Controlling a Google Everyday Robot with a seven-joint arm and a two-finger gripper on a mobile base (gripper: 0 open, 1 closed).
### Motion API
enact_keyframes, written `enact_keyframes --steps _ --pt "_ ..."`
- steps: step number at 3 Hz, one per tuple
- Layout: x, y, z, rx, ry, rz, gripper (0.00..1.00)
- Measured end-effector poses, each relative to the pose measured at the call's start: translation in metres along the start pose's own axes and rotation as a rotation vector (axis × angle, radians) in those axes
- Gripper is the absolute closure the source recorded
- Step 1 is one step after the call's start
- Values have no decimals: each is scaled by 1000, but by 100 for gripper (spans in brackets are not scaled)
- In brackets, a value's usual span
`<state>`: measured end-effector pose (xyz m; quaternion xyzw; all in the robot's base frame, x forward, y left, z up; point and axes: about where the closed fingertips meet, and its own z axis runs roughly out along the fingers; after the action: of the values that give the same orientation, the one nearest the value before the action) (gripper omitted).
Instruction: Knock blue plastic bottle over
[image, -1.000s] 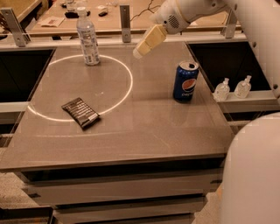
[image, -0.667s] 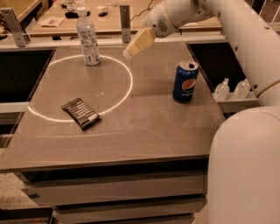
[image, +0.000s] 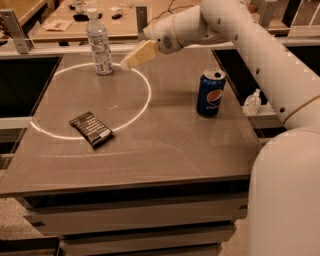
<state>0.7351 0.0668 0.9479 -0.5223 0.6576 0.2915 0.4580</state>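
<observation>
Over the far side of the table (image: 165, 150): gripper (image: 128, 62) hovered just right of the blue plastic bottle (image: 99, 47), with a narrow gap between them.
Hard to see: whether the gripper was spread or pressed together could not be told; nothing showed in it.
Off the table: one small pump bottle (image: 253, 102) sat beyond the right edge, its base in view.
Blue plastic bottle: one, upright at the far left, on the white ring (image: 146, 95).
Pepsi can (image: 210, 93): one, upright, right side.
Dark snack wrapper (image: 90, 129): one, flat across the ring's near arc.

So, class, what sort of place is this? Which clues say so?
Probably a robot test lab: a white circle marked on the table, the blue plastic bottle and Pepsi can as props, the gripper hovering beside the bottle.
</observation>
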Motion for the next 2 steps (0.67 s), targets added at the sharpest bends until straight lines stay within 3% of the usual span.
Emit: enact_keyframes --steps 1,2 --pt "3 -7 17 40 -22 16 0" --pt "1 -8 16 44 -25 14 0"
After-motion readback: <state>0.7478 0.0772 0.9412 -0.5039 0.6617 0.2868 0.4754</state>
